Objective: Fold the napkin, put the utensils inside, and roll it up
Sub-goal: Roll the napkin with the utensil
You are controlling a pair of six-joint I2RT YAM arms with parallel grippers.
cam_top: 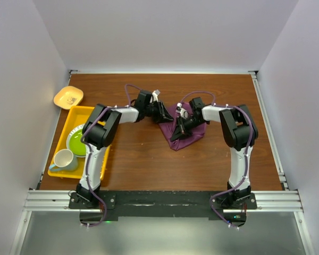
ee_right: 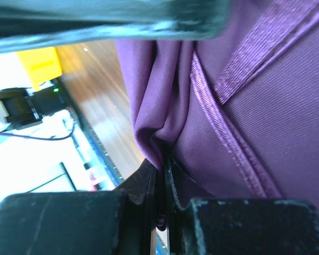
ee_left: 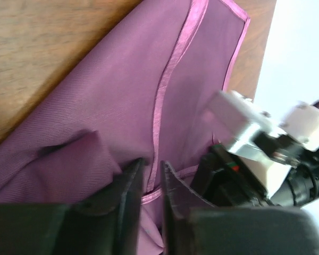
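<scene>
The plum-purple napkin [cam_top: 192,136] lies bunched at the middle of the brown table, partly lifted between both arms. My right gripper [cam_top: 176,133] is shut on a fold of the napkin [ee_right: 255,106], and the cloth is pinched tight between its jaws [ee_right: 162,162]. My left gripper [cam_top: 164,112] is at the napkin's upper left edge. Its jaws [ee_left: 152,164] stand a little apart, with the napkin [ee_left: 111,106] and its shiny hem showing in the narrow gap. The right arm's wrist [ee_left: 244,127] is close beside it. The utensils are out of view.
A yellow tray [cam_top: 74,110] at the left edge of the table holds a green plate [cam_top: 76,142] and a white mug [cam_top: 64,158]. A small yellow dish [cam_top: 68,96] sits behind the tray. White walls enclose the table on three sides.
</scene>
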